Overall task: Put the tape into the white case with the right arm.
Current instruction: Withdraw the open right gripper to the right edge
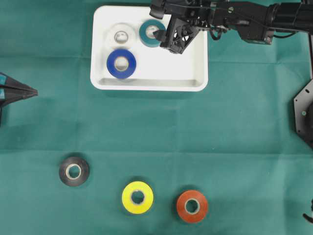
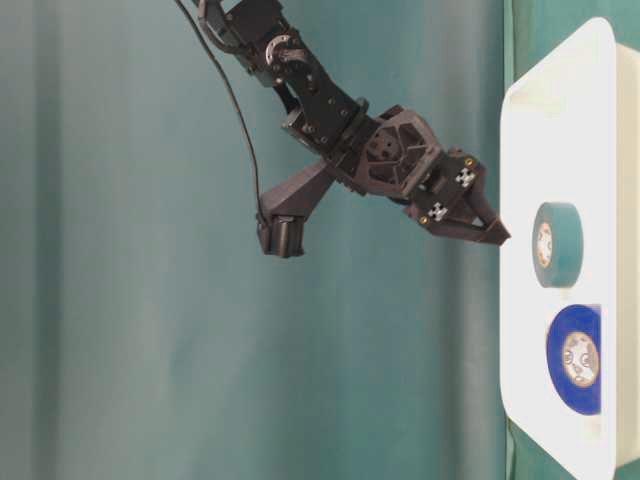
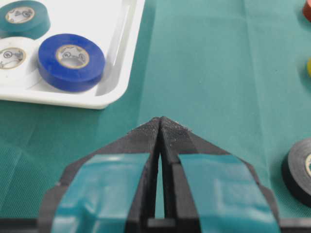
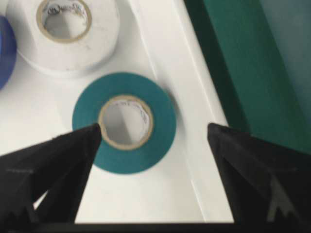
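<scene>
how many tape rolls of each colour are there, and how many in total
teal roll: 1
white roll: 1
blue roll: 1
black roll: 1
yellow roll: 1
red-orange roll: 1
total: 6 rolls, 3 in the white case, 3 on the green cloth

The right arm [image 1: 254,19] is black with a lattice-framed hand [image 1: 168,41]; the left hand [image 3: 160,128] bears teal patches.
</scene>
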`<state>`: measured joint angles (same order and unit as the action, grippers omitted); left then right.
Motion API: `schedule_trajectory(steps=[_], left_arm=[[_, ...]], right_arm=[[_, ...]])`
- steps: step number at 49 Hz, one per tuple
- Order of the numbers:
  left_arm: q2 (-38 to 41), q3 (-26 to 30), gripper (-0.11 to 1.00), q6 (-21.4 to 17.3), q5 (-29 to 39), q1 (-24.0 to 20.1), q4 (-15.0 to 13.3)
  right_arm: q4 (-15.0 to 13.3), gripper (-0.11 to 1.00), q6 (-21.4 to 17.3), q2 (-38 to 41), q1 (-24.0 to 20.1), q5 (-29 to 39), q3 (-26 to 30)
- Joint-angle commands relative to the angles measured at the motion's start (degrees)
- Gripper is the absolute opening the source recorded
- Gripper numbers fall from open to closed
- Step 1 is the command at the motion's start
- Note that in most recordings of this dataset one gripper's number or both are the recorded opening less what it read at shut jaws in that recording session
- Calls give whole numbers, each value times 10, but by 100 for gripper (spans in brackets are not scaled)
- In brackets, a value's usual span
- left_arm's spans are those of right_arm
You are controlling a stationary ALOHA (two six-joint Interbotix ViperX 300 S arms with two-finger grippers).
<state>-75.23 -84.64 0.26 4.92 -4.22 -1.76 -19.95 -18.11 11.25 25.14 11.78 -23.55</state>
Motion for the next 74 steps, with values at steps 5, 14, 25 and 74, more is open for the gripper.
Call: schedule_trajectory(steps=[5, 14, 25, 74], left_arm=[[4, 6, 0, 0, -4, -3, 1], [4, 7, 0, 0, -4, -3, 1], [4, 7, 0, 0, -4, -4, 1], [3, 7, 0, 0, -3, -9, 1]], right_arm=[[-8, 61, 2, -27, 1, 3, -18], [-17, 61, -1, -80, 2, 10, -83], [-17, 61, -1, -177, 4, -4, -189], [-11, 60, -7, -614, 2, -34, -526]])
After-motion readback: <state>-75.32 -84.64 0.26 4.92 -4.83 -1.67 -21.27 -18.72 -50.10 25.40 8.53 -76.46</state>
